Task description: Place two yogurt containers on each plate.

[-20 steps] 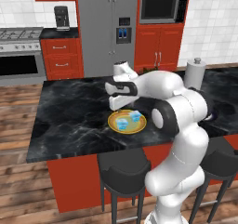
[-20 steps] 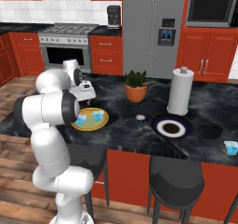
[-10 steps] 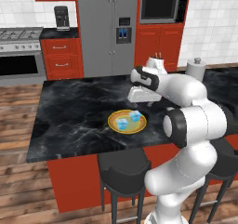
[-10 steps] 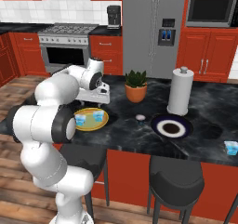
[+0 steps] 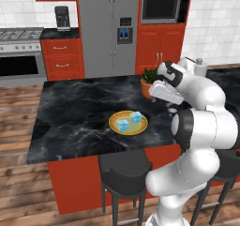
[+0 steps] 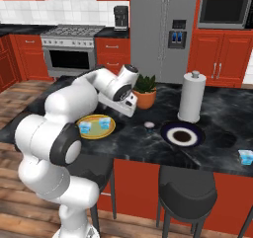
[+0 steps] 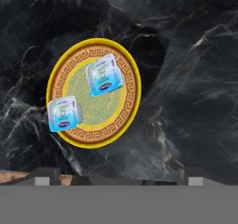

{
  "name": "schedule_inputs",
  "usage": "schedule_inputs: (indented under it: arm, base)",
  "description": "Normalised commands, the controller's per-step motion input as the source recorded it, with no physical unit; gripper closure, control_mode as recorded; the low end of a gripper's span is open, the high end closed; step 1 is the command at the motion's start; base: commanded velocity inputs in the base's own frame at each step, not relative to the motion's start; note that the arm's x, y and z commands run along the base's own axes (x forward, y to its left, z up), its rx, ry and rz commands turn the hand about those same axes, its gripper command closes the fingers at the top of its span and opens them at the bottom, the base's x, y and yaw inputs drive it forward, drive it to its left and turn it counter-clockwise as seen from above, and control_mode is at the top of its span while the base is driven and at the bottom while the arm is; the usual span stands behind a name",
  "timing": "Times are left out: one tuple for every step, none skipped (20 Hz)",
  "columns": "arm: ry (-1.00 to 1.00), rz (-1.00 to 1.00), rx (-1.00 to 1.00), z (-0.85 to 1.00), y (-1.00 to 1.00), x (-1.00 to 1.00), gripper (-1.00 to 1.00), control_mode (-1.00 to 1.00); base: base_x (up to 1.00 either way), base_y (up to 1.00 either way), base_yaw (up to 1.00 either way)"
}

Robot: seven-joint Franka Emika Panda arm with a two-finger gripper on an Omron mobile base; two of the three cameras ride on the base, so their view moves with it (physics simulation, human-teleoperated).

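A yellow-orange plate (image 5: 140,129) (image 6: 109,132) (image 7: 131,97) lies near the front of the black island counter. Two light-blue yogurt containers sit on it, one towards the rim (image 5: 123,124) (image 6: 85,128) (image 7: 64,113) and one nearer the middle (image 5: 136,117) (image 6: 104,123) (image 7: 104,75). My gripper (image 5: 161,94) (image 6: 123,106) (image 7: 117,177) hangs open and empty above the counter, just right of that plate. The navy-rimmed plate (image 6: 168,132) with a dark brown centre lies bare further right. Another yogurt container (image 6: 245,156) stands at the counter's far right front edge.
A terracotta plant pot (image 5: 146,86) (image 6: 145,98) stands just behind my hand. A paper towel roll (image 6: 191,97) rises behind the navy plate. A small whitish object (image 6: 148,126) lies between the two plates. Dark stools stand below the counter's front edge.
My arm has swung from above the yellow plate to its right, towards the plant pot. The jaws stayed open. Both cups on the plate have not moved.
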Motion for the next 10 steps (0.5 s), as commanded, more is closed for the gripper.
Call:
schedule_inputs:
  arm:
    - [0.05,-0.26,0.00,0.00,-0.39,0.06,-1.00,-1.00]
    - [0.10,-0.25,0.00,0.00,-0.53,0.04,-1.00,-1.00]
    - [0.11,-0.23,0.00,0.00,-0.55,0.00,-1.00,-1.00]
    - [0.10,-0.22,-0.01,0.00,-0.53,0.00,-1.00,-1.00]
    - [0.14,-0.21,-0.03,0.00,-0.51,0.00,-1.00,-1.00]
    - [0.11,-0.20,-0.04,0.00,-0.49,0.00,-1.00,-1.00]
    - [0.07,-0.19,-0.06,0.00,-0.45,0.00,-1.00,-1.00]
    - [0.05,-0.17,-0.10,0.00,-0.35,0.00,-1.00,-1.00]
    - [0.03,-0.15,-0.17,0.00,-0.17,0.00,-1.00,-1.00]
    - [0.01,-0.13,-0.21,0.00,-0.08,0.00,-1.00,-1.00]
  base:
    - [0.00,0.00,0.00]
    - [0.00,0.00,0.00]
    - [0.00,0.00,0.00]
    - [0.00,0.00,0.00]
    - [0.00,0.00,0.00]
    - [0.00,0.00,0.00]
    - [0.00,0.00,0.00]
    - [0.00,0.00,0.00]
    - [0.00,0.00,0.00]
    - [0.00,0.00,0.00]
